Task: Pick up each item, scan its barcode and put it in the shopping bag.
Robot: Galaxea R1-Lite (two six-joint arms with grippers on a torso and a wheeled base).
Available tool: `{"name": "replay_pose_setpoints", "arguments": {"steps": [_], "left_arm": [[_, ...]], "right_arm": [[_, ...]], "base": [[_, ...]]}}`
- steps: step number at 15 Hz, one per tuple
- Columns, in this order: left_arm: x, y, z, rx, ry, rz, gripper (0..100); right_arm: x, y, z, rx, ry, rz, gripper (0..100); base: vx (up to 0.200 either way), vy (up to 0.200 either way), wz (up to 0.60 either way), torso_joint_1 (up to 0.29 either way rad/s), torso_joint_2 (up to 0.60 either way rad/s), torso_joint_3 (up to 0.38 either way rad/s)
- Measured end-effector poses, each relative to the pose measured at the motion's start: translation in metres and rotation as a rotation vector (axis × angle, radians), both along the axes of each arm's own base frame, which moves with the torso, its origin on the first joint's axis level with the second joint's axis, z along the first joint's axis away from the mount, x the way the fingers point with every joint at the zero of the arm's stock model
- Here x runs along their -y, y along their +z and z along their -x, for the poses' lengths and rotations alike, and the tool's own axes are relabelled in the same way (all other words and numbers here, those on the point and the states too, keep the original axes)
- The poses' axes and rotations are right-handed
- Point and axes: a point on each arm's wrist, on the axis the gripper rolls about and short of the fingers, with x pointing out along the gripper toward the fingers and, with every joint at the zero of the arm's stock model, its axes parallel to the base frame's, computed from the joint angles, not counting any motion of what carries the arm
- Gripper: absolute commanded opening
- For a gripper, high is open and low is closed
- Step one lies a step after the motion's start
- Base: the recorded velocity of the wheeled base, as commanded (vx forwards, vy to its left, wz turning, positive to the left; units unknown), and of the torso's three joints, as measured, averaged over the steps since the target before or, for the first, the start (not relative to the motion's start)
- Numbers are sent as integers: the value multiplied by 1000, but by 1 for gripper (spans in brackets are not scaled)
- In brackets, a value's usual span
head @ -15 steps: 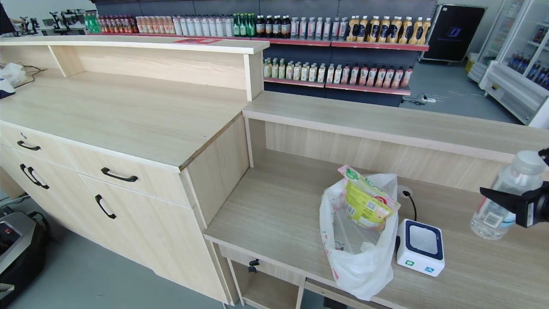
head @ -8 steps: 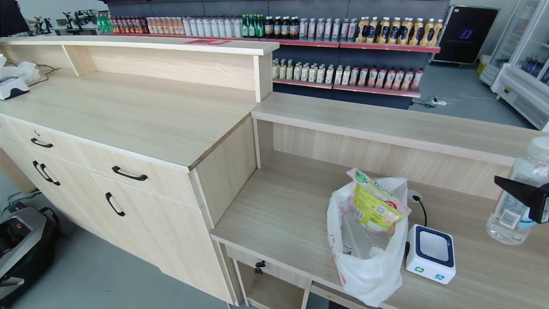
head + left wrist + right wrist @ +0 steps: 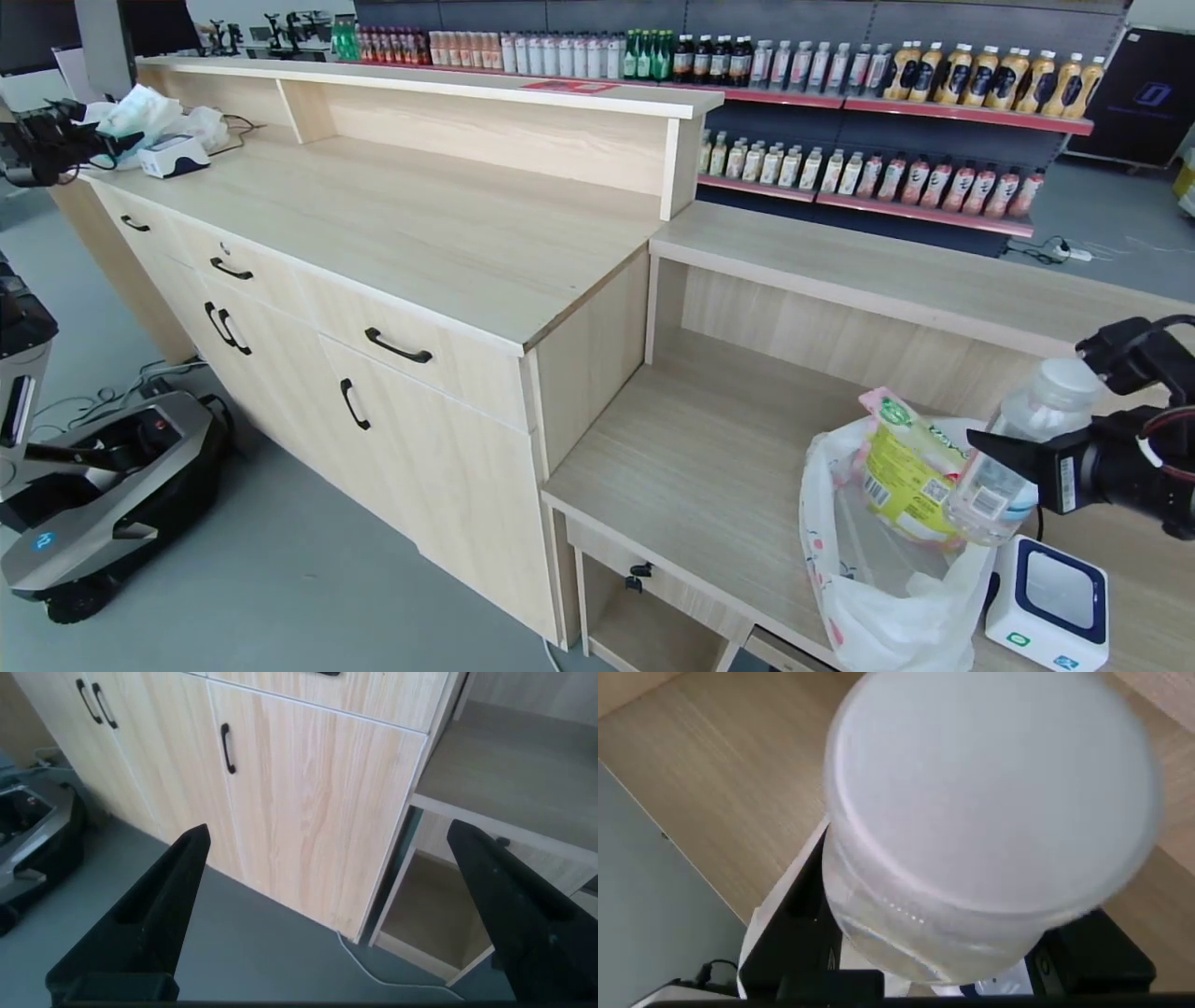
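Bottle clear, cap white. Pouch yellow-green. Shopping bag translucent white, red specks. Scanner white, navy frame. Counter pale woodgrain.

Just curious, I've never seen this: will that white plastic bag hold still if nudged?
Probably not. The shopping bag looks thin, see-through and crumpled, so likely floppy and light, apt to fold or slide. The snack pouch inside may weigh it down slightly.
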Motion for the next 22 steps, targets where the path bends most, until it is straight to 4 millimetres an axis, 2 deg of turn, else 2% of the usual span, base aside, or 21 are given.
{"name": "replay_pose_setpoints", "arguments": {"steps": [3, 5, 10, 14, 22], "left_arm": [[0, 0, 0, 0, 0, 0, 100], [0, 0, 0, 0, 0, 0, 100], [0, 0, 0, 0, 0, 0, 100], [0, 0, 0, 0, 0, 0, 100], [0, 0, 0, 0, 0, 0, 100]], "right_arm": [[4, -24, -27, -23, 6, 37, 0], [5, -38, -36, -54, 9, 38, 0], [4, -60, -44, -124, 16, 34, 0], [-1, -68, -59, -52, 36, 33, 0], [-5, -102, -80, -46, 90, 9, 0]], "base": [[0, 0, 0, 0, 0, 0], [0, 0, 0, 0, 0, 0], [0, 0, 0, 0, 0, 0], [0, 0, 0, 0, 0, 0], [0, 0, 0, 0, 0, 0]]}}
